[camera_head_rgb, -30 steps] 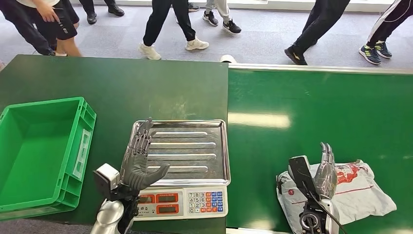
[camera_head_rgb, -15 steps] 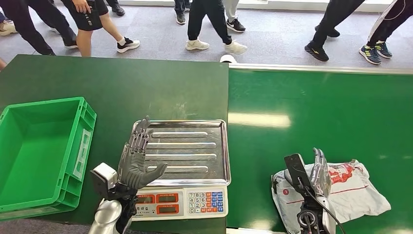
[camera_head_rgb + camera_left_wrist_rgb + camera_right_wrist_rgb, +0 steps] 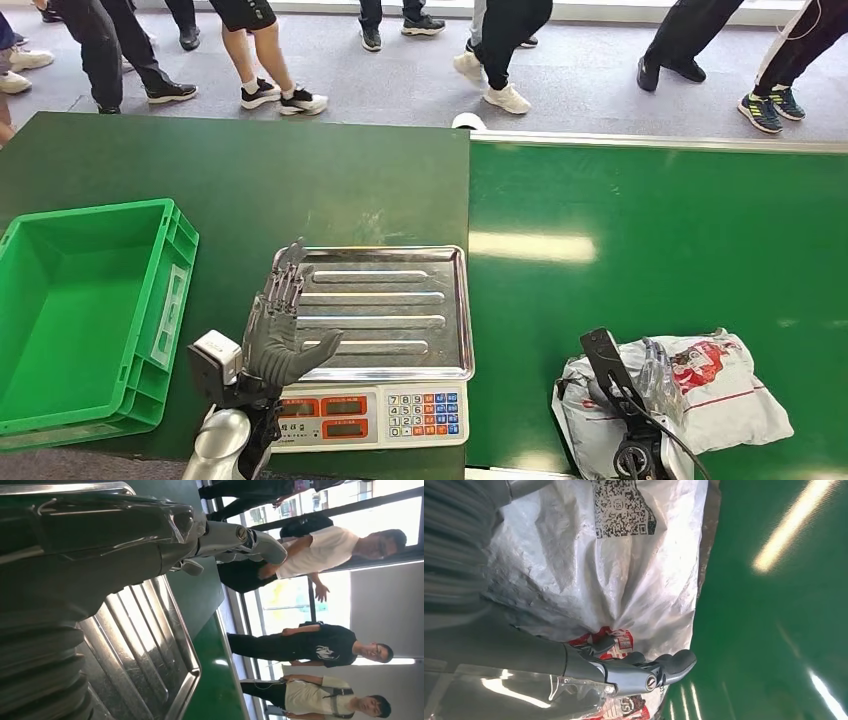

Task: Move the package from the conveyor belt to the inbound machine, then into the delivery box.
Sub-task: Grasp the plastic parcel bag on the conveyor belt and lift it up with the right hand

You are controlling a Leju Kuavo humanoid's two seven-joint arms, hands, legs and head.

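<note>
The package point(image 3: 700, 395), a crumpled grey-white plastic mailer with red print, lies flat on the green conveyor belt point(image 3: 650, 240) at the lower right of my head view, close to the belt's near edge. My right hand point(image 3: 655, 375) is on top of it; in the right wrist view point(image 3: 624, 672) I see the dark fingers point(image 3: 674, 662) lying over the bag's far edge by the red print, with a QR label further up the film. I cannot tell whether the fingers have actually closed on the bag or merely rest against it.

My left hand point(image 3: 280, 330) stands upright at the lower left of the scale, fingers spread apart and pointing up the frame, holding nothing. It hovers at the left rim of the steel weighing tray point(image 3: 390, 310), which sits in the lower middle of the head view on the inbound machine point(image 3: 370, 415), a scale with red displays and a keypad facing me. The ribbed tray carries nothing. The left wrist view shows the same ribbed tray point(image 3: 145, 665) beyond the fingers point(image 3: 240, 537).

The delivery box point(image 3: 90, 310), a green plastic crate, sits on the dark green desk point(image 3: 250, 180) at the left of the frame, well apart from the package. I see nothing inside it, just its green floor.

Along the top of the frame, people point(image 3: 500, 50) are on the grey floor beyond the desk and belt.
</note>
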